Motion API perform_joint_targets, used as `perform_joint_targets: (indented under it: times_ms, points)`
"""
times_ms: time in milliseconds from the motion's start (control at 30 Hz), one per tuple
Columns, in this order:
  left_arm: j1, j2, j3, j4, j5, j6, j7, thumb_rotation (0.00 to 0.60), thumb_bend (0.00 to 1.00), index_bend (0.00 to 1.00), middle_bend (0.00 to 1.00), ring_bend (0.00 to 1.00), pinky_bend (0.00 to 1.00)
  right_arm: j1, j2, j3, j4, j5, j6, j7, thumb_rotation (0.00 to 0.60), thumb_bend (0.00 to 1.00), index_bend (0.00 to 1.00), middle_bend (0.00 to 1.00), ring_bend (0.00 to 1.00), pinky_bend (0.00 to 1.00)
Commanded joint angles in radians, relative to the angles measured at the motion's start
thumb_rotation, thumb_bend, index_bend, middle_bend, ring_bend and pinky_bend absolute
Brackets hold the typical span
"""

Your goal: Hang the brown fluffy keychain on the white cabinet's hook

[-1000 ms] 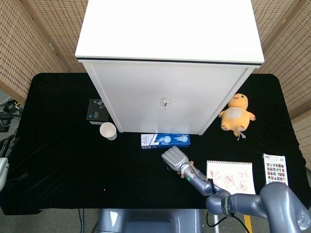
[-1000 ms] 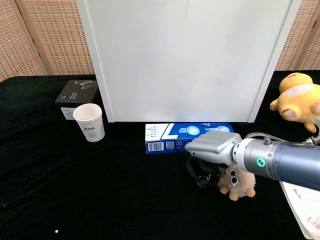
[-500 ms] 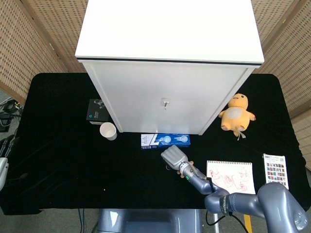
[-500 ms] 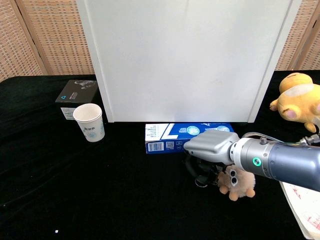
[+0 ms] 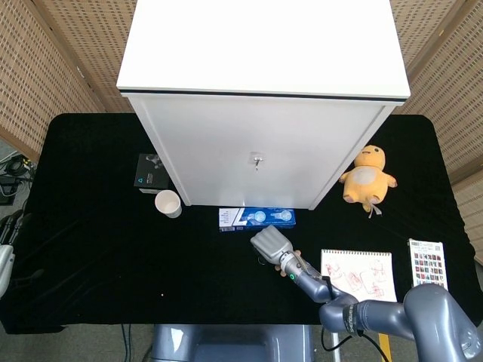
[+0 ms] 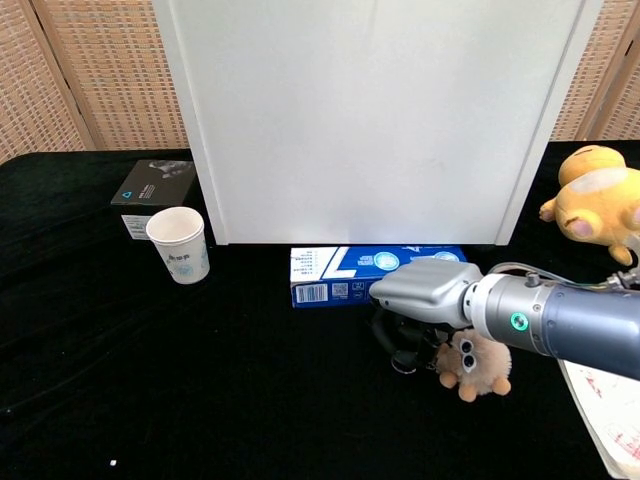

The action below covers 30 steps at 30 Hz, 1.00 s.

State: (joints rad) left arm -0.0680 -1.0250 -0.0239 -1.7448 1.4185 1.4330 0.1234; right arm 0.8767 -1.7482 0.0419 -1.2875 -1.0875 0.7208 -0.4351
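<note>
The brown fluffy keychain [image 6: 476, 364] lies on the black table just right of my right hand [image 6: 428, 294]; in the head view only a bit of the keychain [image 5: 296, 255] shows beside the right hand [image 5: 270, 244]. The hand's dark fingers [image 6: 392, 335] curl down around the keychain's silver ring [image 6: 402, 361] and pinch it. The white cabinet [image 5: 260, 98] stands behind, and its small metal hook [image 5: 257, 160] sits on the front face. A grey sliver of my left hand [image 5: 4, 260] shows at the table's left edge, with its dark fingers in view.
A blue box [image 6: 375, 273] lies against the cabinet's foot, right behind the hand. A paper cup [image 6: 179, 244] and a black box [image 6: 150, 192] sit to the left. A yellow plush [image 5: 367, 177], a sketch pad [image 5: 358, 274] and a colour card [image 5: 428, 263] lie to the right.
The right hand shifted a few pixels left, then back right. Nothing else has moved.
</note>
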Motion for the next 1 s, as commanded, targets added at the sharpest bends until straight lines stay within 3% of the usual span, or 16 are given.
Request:
perform_joint_targets:
  times_ms: [33,333,700,1000]
  points:
    - [0.000,0.000,0.001,-0.001,0.001,0.000,0.001,0.600,0.00,0.00,0.00,0.00,0.00,-0.005,0.009,0.002,-0.013,-0.017,0.009,0.013,0.600,0.63,0.70,0.91,0.91,1.00]
    - [0.002,0.002,0.003,-0.002,0.006,0.003,-0.005,0.600,0.00,0.00,0.00,0.00,0.00,-0.026,0.053,0.010,-0.085,-0.110,0.065,0.084,0.600,0.64,0.72,0.92,0.91,1.00]
    - [0.009,0.005,0.012,-0.006,0.029,0.017,-0.012,0.600,0.00,0.00,0.00,0.00,0.00,-0.088,0.144,-0.028,-0.150,-0.437,0.308,0.252,0.600,0.65,0.74,0.94,0.91,1.00]
    - [0.016,0.002,0.017,-0.012,0.049,0.035,-0.005,0.600,0.00,0.00,0.00,0.00,0.00,-0.109,0.228,-0.031,-0.179,-0.561,0.422,0.255,0.600,0.65,0.74,0.94,0.91,1.00]
